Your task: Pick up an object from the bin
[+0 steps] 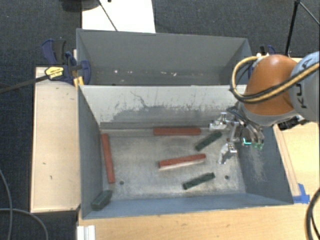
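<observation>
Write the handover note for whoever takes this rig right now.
The gripper is low at the right of the bin, by the right end of a tilted dark green block.
Reddish-brown bars: back bar, left-wall bar, middle bar.
Other green blocks: front block, corner block.
Done: nothing lifted; every piece lies on the floor.
Left: grasp one piece and lift it out.
</observation>
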`<state>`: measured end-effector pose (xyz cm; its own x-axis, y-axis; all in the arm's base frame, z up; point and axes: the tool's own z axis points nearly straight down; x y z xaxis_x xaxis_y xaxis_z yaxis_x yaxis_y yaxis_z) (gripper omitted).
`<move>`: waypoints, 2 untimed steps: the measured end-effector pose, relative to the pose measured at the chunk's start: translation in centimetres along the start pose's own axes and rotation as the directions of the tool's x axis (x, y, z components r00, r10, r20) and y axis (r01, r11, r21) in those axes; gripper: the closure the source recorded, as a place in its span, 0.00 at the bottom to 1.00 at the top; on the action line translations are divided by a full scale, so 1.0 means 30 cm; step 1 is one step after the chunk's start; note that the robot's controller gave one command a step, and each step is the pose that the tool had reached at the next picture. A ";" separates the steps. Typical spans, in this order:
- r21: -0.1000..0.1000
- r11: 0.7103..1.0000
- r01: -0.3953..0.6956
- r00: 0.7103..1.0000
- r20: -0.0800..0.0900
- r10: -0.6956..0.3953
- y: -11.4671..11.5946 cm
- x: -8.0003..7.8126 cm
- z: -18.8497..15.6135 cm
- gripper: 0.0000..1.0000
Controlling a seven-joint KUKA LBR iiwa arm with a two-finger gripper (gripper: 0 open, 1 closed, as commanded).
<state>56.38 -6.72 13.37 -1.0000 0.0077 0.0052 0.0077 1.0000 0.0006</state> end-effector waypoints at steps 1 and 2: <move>0.001 1.000 0.002 1.000 0.008 -0.002 0.001 -0.007 -0.014 0.00; 0.003 0.992 0.128 0.992 0.022 -0.128 0.060 -0.023 0.194 1.00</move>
<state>57.06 -4.91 7.53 -0.9926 -0.1202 -0.0166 -0.1202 0.9928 -0.0018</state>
